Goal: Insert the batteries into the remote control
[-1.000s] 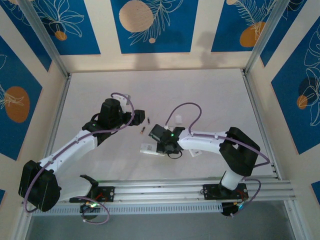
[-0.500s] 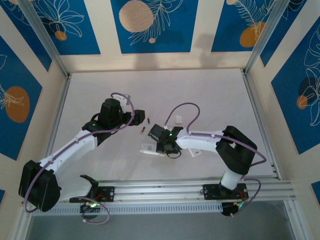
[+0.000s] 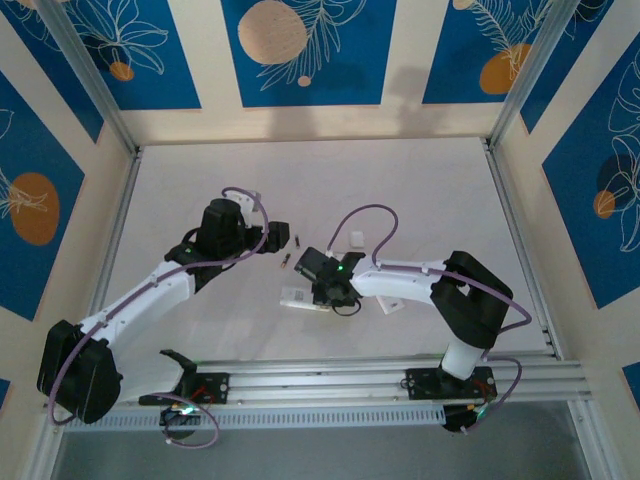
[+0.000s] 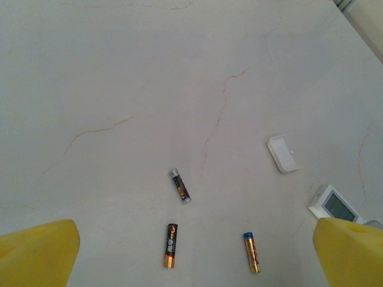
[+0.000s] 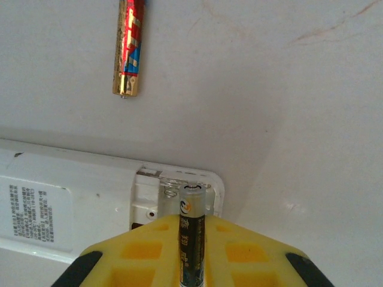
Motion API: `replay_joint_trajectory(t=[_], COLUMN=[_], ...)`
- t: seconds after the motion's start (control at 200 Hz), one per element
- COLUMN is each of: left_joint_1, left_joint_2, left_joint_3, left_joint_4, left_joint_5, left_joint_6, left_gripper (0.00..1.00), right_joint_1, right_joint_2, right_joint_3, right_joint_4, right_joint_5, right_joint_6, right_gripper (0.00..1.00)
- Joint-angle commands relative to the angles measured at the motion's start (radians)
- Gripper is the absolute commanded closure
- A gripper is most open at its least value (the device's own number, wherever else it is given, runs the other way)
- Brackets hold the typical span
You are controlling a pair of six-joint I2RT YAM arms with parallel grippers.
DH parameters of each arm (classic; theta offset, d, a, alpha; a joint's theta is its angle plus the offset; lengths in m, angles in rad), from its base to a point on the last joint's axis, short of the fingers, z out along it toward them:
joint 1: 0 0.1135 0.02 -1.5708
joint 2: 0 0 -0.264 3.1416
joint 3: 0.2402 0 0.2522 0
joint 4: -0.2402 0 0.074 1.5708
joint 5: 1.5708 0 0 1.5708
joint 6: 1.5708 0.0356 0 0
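My right fingers (image 5: 191, 222) sit at the bottom centre of the right wrist frame. They are drawn close together, with the black battery (image 5: 192, 236) lying lengthwise in the slot between the yellow pads (image 5: 143, 257). No gap shows on either side of the cell. Its pale end cap sits at the rim of the open battery compartment (image 5: 173, 188) of the remote control (image 5: 66, 206). The remote control lies label side up across the lower left of the frame, on the surface (image 5: 287, 89). Beyond it, at the upper left, a red-and-gold battery (image 5: 128, 48) lies loose, well apart from the compartment.

My left fingers (image 3: 278, 234) are spread fully wide and hold nothing. In the left wrist frame their yellow tips (image 4: 37, 251) occupy the two bottom corners. Between them, along the bottom edge, lie a black-and-orange battery (image 4: 171, 245) and a gold battery (image 4: 252, 252), apart from each other. Just above these, near the frame centre, lies a dark battery with a silver end (image 4: 180, 185). Farther up, right of centre, rests a white cover plate (image 4: 283, 153). At the lower right edge sits a small white unit with a grey window (image 4: 334, 204).
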Motion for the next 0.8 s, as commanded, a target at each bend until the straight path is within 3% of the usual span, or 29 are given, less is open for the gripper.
replay_joint_trajectory(t=[0.0,0.33,0.795], left_joint_1=[0.013,0.013,0.014], left_joint_2=[-0.005,0.001,0.029], left_joint_3=[-0.009,-0.01,-0.01], left_joint_4=[0.02,0.025,-0.052], left_joint_5=[0.02,0.025,0.02], left_joint_6=[0.0,-0.006,-0.012], left_gripper=[0.0,0.0,0.01], right_joint_1=[-0.002,-0.003,-0.03], right_joint_2=[0.001,-0.035,-0.017], right_joint_3=[0.025,0.011,0.021], right_joint_4=[-0.035,-0.025,-0.029], right_joint_5=[-0.018,-0.022,-0.019], right_joint_6=[-0.003,-0.006,-0.024], right_gripper=[0.82,0.76,0.78])
